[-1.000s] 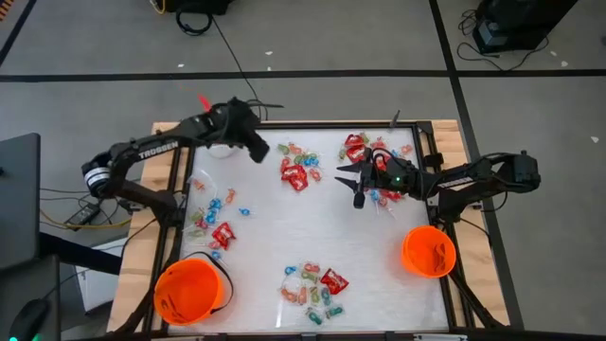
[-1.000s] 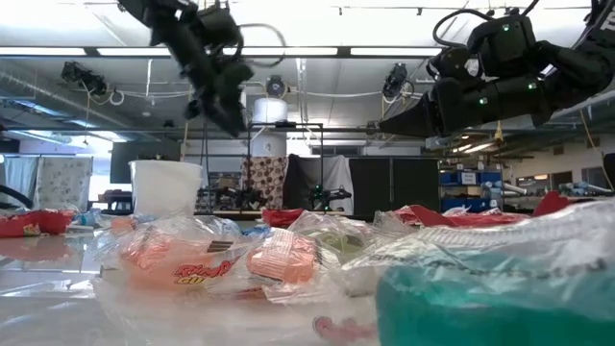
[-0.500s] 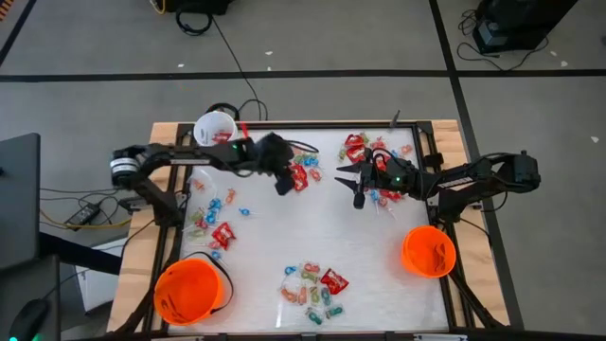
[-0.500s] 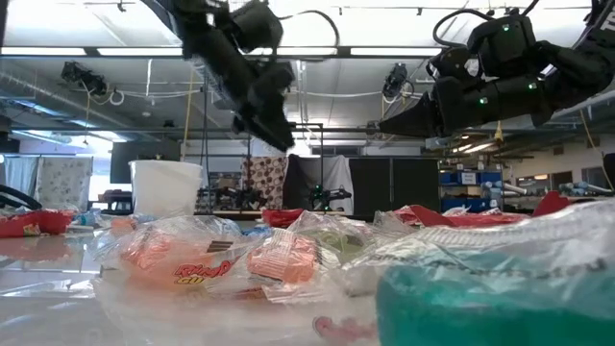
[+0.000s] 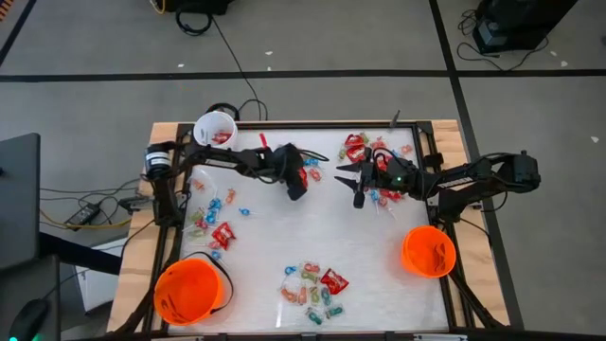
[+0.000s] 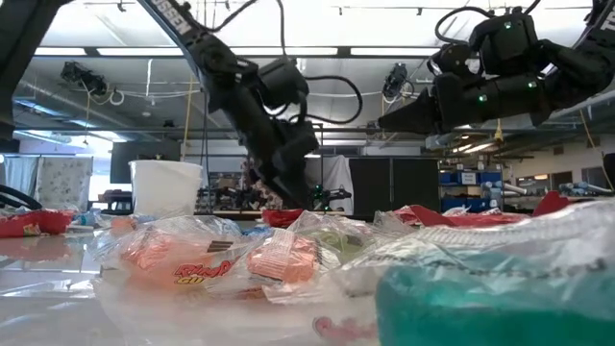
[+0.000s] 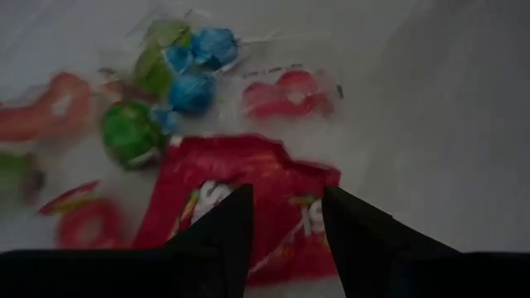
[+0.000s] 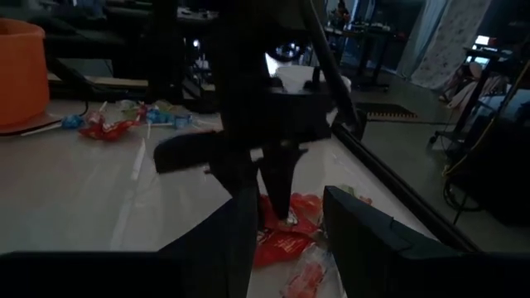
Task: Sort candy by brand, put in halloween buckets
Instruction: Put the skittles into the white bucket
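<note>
My left gripper is open and points down over the candy pile at the table's far middle. In the left wrist view its fingers straddle a red packet, with blue lollipops and a green piece just beyond. My right gripper hovers open to the right of that pile, beside another candy heap. The white cup pail stands at the far left corner. One orange bucket sits near left, the other near right. My left gripper comes from above, pointing down, with its open fingers right at the red packets lying on the table. I cannot tell whether the fingertips touch the packet.
More candy lies in a cluster at the left and another at the near middle. The table's white middle is bare. Wrapped sweets fill the low view's foreground. A black frame borders the table.
My left arm has swung from above the white cup pail at the far left toward the table's right and come down over the candy pile at the far middle. The cup pail now shows uncovered.
</note>
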